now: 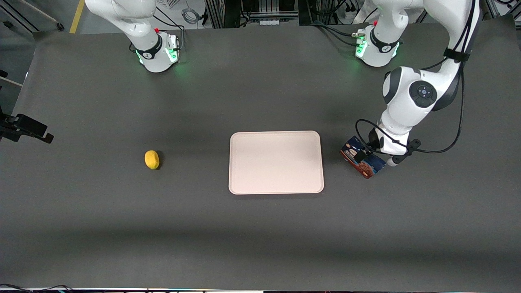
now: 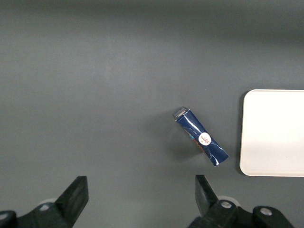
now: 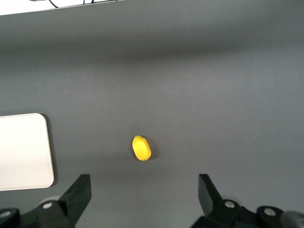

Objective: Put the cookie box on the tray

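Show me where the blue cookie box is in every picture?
Front view: the cookie box lies on the table beside the tray, toward the working arm's end, partly under the gripper.
Left wrist view: the cookie box lies below the open gripper, apart from its fingers, next to the tray.
Right wrist view: not in it; only the lemon and the tray show.
Shared landmark: the tray.

You are looking at a robotics laboratory. Two white arms (image 1: 411, 97) are standing bolted to a table (image 1: 260, 228) that a dark grey mat is covering, their bases (image 1: 376, 51) glowing green. Metal racks (image 1: 252, 10) and loose cables (image 1: 191, 16) are crowding the floor at the table's edge, where a yellow line (image 1: 77, 16) is marking the concrete. The gripper (image 2: 142, 190) is hanging above the mat, fingers spread apart.
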